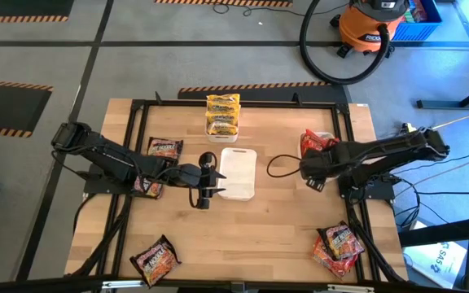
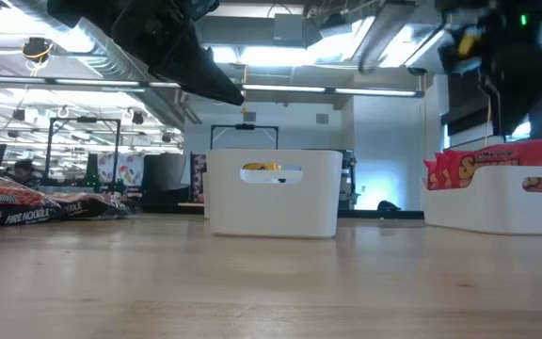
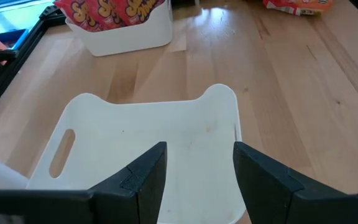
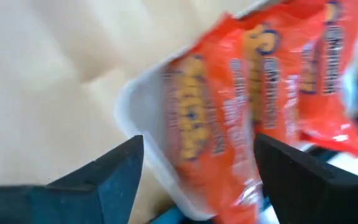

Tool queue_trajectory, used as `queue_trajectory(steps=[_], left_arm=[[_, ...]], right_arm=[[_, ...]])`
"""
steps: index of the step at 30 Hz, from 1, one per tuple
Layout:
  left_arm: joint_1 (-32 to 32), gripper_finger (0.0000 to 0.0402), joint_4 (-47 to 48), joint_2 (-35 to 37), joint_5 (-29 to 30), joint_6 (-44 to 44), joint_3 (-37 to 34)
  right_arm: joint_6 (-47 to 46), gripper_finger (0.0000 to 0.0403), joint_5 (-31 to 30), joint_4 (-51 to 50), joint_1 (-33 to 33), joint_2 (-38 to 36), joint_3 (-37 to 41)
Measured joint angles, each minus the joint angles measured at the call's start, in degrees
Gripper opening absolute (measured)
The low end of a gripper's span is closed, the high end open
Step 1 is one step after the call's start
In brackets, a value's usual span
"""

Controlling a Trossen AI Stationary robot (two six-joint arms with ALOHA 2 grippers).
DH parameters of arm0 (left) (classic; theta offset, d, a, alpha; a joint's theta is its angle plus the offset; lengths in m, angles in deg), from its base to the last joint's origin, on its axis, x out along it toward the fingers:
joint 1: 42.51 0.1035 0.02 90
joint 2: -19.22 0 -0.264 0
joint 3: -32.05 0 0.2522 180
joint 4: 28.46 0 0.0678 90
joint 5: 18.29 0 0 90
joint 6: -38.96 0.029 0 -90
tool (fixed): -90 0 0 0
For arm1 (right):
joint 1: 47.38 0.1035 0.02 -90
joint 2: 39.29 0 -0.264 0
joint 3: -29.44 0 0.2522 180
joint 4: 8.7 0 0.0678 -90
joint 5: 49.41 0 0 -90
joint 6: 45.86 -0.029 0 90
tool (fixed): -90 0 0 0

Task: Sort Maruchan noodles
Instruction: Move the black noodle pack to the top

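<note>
A: Progress check, taking the table (image 1: 243, 236) as a clock face seen from above.

B: Yellow packets (image 1: 223, 114) are stacked in a tray at 12 o'clock. Red-orange packets (image 1: 316, 142) stand in the white bin (image 4: 143, 102) at about 2 o'clock. The middle tray (image 1: 238, 172) holds nothing (its white floor is bare in the left wrist view).

A: Left to sort?

B: Dark packets (image 1: 164, 150) at 9 to 10 o'clock, one partly under the left arm; another dark packet (image 1: 155, 260) at 7 o'clock; a dark packet on a red-orange packet (image 1: 338, 244) at 5 o'clock. I judge the task roughly half done. The dark ones probably belong in the middle tray.

A: Claws?

B: Left claw (image 3: 196, 171) hangs over the near end of the middle tray, fingers parted, nothing between them. Right claw (image 4: 197, 174) is over the red-orange bin, fingers spread wide, and nothing is pinched; the packets lie past them in the bin.

A: Legible writing?

B: "FIRE NOODLE" on a dark packet (image 2: 12, 202) in the low view. The red-orange wrappers carry yellow lettering too blurred to read. The orange shop vacuum (image 1: 373, 24) on the floor has a label I cannot make out.
</note>
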Motion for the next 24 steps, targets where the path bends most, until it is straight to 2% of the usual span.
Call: queue_trajectory(steps=[4, 7, 11, 14, 19, 24], left_arm=[[0.0, 0.0179, 0.0, 0.0, 0.0, 0.0, 0.0], [0.0, 0.0179, 0.0, 0.0, 0.0, 0.0, 0.0], [0.0, 0.0179, 0.0, 0.0, 0.0, 0.0, 0.0], [0.0, 0.0179, 0.0, 0.0, 0.0, 0.0, 0.0], [0.0, 0.0179, -0.2, 0.0, -0.1, 0.0, 0.0], [0.0, 0.0179, -0.6, 0.0, -0.2, 0.0, 0.0]], right_arm=[[-4.0, 0.0289, 7.9, 1.7, 2.4, 0.0, -5.8], [-6.9, 0.0289, 11.7, 9.3, 6.9, 0.0, -6.5], [-11.0, 0.0289, 13.3, 17.5, 13.6, 0.9, -5.7], [-15.4, 0.0289, 13.4, 19.9, 18.7, 2.4, -5.5], [-25.3, 0.0289, 13.5, 19.8, 25.9, 6.4, -5.4], [-36.1, 0.0289, 17.7, 18.4, 30.1, 10.2, -5.4]])
